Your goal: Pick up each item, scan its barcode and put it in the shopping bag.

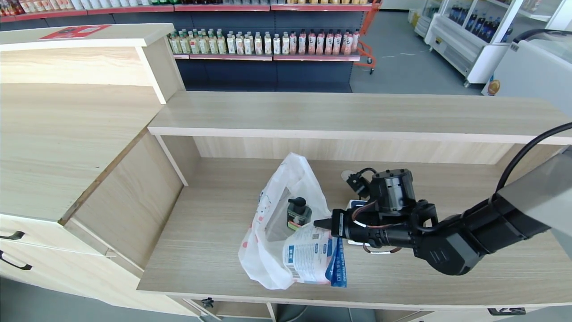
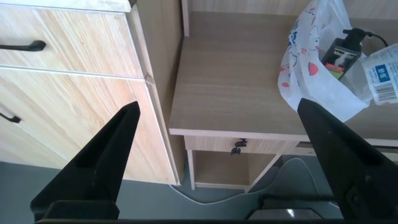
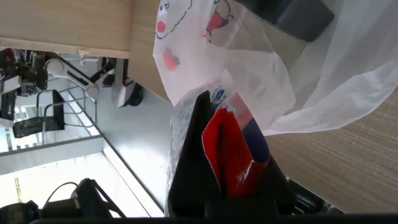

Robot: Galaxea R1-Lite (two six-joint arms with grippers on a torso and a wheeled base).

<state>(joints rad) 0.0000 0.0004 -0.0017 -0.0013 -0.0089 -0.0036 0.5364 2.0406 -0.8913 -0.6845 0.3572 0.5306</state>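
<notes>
A white plastic shopping bag (image 1: 273, 210) stands open on the lower counter, with a dark pump bottle (image 1: 298, 212) inside it. My right gripper (image 1: 322, 222) is at the bag's mouth, shut on the top edge of a white and blue pouch (image 1: 310, 257) that hangs down against the bag's front. The right wrist view shows the pouch's red and blue edge (image 3: 231, 149) pinched between the fingers, with the bag (image 3: 249, 56) just beyond. My left gripper (image 2: 217, 155) hangs open off the counter's left front corner, holding nothing; bag (image 2: 311, 74), bottle (image 2: 341, 51) and pouch (image 2: 384, 74) lie far from it.
A raised wooden ledge (image 1: 348, 116) runs behind the lower counter (image 1: 210, 232), and a taller cabinet with drawers (image 1: 58, 147) stands to the left. A small white object (image 1: 349, 175) lies behind my right wrist. Shelves of bottles (image 1: 263, 42) line the aisle beyond.
</notes>
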